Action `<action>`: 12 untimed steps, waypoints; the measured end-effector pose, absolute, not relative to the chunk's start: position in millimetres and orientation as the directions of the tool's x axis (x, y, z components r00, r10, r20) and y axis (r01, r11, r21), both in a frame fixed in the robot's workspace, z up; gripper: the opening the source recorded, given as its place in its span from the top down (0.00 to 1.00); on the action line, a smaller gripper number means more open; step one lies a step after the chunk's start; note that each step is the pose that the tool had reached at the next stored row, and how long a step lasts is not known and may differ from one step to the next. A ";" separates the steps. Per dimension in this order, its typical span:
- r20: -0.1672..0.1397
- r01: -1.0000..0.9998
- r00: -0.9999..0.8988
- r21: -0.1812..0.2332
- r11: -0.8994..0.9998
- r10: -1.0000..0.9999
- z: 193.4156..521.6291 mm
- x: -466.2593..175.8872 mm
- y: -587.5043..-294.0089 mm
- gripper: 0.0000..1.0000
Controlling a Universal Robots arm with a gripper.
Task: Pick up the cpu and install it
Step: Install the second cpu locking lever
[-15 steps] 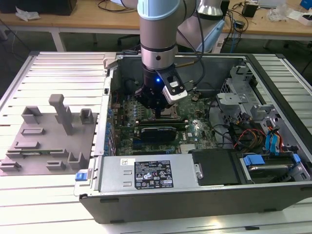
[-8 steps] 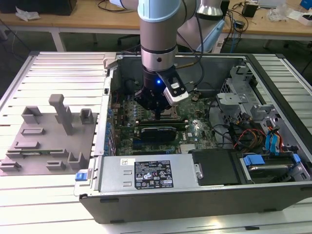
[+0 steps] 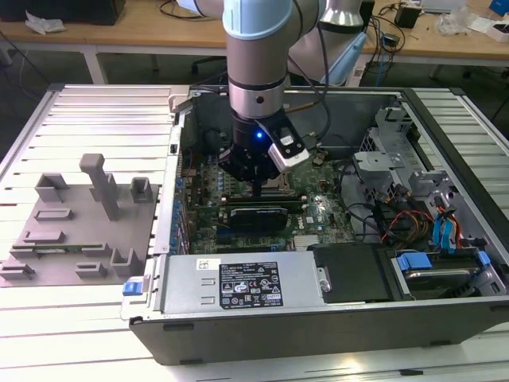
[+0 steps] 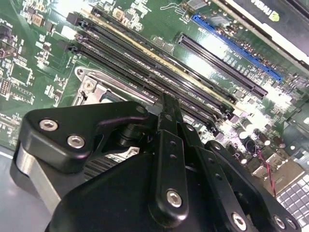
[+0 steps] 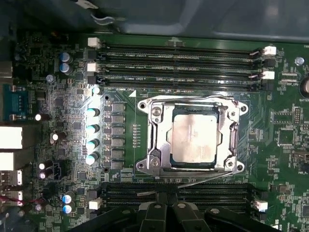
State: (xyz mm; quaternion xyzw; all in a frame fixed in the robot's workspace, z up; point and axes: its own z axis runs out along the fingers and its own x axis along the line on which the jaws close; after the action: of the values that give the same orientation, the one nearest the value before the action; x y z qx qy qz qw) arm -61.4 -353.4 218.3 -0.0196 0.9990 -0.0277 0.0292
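Note:
The cpu (image 5: pixel 194 138), a small square chip with a shiny silver top, lies inside the metal socket frame (image 5: pixel 153 114) on the green motherboard (image 5: pixel 289 121) in the first wrist view. My gripper (image 5: pixel 167 195) hangs just beside the socket, over the memory slots next to it, with its black fingers together and nothing between them. The second wrist view shows the gripper (image 4: pixel 166 104) from behind, its tip near one corner of the socket. In the exterior view the gripper (image 3: pixel 258 185) reaches down into the open computer case (image 3: pixel 318 326), over the middle of the board.
Rows of memory slots (image 5: pixel 178 63) flank the socket on two sides. A black card (image 3: pixel 254 216) lies near the gripper, and a silver power supply (image 3: pixel 238 282) runs along the case's near wall. Drive cage (image 3: pixel 382 159) and cables (image 3: pixel 413 219) stand at the exterior view's right. Grey fixture blocks (image 3: pixel 71 231) lie outside, left.

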 end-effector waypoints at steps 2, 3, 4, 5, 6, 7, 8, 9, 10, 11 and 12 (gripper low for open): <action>-0.059 -0.043 -0.997 -0.056 0.997 -0.047 218.3 -63.6 -353.4 0.89; -0.060 -0.045 -0.997 -0.056 0.997 -0.049 218.3 -65.1 -353.4 0.89; -0.062 -0.047 -0.997 -0.056 0.997 -0.050 218.1 -66.5 -353.4 0.89; -0.065 -0.049 -0.997 -0.054 0.997 -0.052 217.7 -68.8 -353.4 0.89; -0.068 -0.049 -0.996 -0.050 0.998 -0.053 217.6 -69.8 -353.4 0.89; -0.071 -0.050 -0.996 -0.045 0.998 -0.053 217.6 -70.5 -353.5 0.89; -0.075 -0.050 -0.996 -0.038 0.998 -0.053 217.6 -71.7 -353.7 0.89; -0.078 -0.051 -0.996 -0.033 0.998 -0.053 217.5 -72.6 -353.8 0.89; -0.081 -0.051 -0.995 -0.026 0.998 -0.053 217.5 -73.7 -354.4 0.89; -0.082 -0.051 -0.995 -0.023 0.998 -0.053 217.5 -74.2 -355.2 0.89; -0.082 -0.051 -0.995 -0.020 0.998 -0.053 217.3 -74.8 -356.8 0.89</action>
State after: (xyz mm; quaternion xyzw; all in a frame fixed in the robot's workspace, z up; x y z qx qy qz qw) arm -74.8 -356.8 217.3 -0.0261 0.9988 -0.0088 0.0413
